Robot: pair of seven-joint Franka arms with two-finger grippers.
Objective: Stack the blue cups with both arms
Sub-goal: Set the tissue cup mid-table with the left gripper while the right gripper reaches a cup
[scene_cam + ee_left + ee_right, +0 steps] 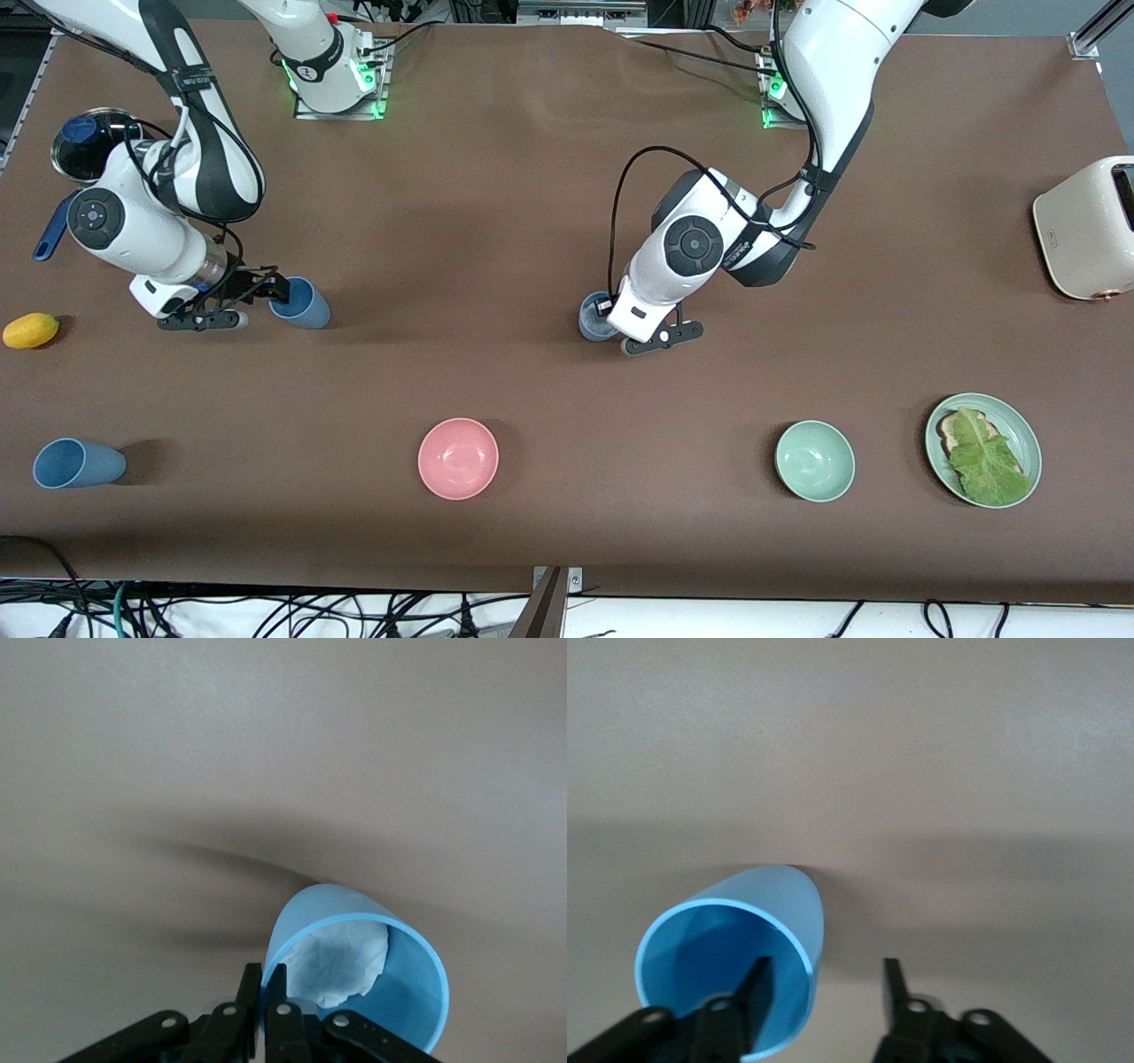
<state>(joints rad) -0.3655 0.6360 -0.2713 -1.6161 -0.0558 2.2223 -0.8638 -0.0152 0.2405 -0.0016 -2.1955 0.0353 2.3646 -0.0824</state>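
Note:
A blue cup [303,304] sits on the brown table toward the right arm's end. My right gripper [264,297] is open at its rim; in the right wrist view one finger [756,985] is inside the cup [718,948] and the other is outside. A greyer blue cup [594,317] sits mid-table. My left gripper [620,332] is shut on its rim; in the left wrist view the gripper [264,979] pinches the wall of the cup [403,992], which holds crumpled pale paper [341,961]. A third blue cup [78,462] sits nearer the front camera at the right arm's end.
A pink bowl [458,458], a pale green bowl [815,461] and a green plate [1026,434] with toast and lettuce lie nearest the front camera. A cream toaster [1090,226] stands at the left arm's end. A yellow fruit [31,330] and a pan with a blue handle lie at the right arm's end.

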